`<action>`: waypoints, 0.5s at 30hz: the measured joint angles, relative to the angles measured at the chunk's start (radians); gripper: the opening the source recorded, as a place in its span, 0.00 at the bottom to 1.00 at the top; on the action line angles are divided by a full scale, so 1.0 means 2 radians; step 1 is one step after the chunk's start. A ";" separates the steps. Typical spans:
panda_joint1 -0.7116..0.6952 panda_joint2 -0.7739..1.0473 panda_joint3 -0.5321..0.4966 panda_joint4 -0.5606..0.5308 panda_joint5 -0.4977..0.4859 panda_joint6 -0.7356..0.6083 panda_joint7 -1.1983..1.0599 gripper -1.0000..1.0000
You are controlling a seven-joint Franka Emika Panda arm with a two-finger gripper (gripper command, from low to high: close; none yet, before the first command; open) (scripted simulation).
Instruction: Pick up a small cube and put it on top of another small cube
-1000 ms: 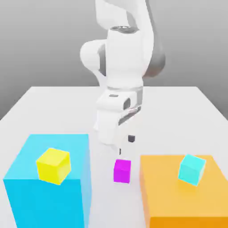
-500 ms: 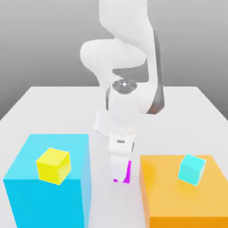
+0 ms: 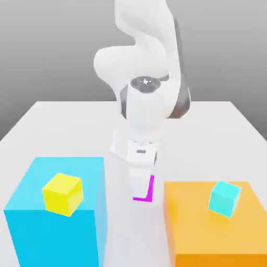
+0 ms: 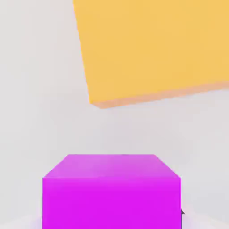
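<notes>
It is a simulated lab-like scene, a bare robotics setup rather than any home or shop. A white robot arm (image 3: pixel 146 112) stands over a plain pale worktop (image 3: pixel 203 141), with a smooth grey gradient as backdrop. Flat-coloured blocks, one blue (image 3: pixel 57 234) and one orange (image 3: pixel 214 224), and small cubes in yellow (image 3: pixel 63 194), cyan (image 3: pixel 225 198) and magenta (image 3: pixel 150 194) furnish it.

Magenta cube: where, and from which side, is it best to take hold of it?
Probably best by two opposite upright sides, coming from above. The magenta cube has flat, parallel faces, and the orange block stands beside it with a gap between.
</notes>
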State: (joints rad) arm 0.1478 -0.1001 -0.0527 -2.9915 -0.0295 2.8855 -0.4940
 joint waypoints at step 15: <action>-0.049 0.019 0.006 0.262 -0.032 -0.234 0.278 0.00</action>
State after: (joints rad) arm 0.0497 -0.0631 -0.0416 -2.4668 -0.0928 2.4173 0.0618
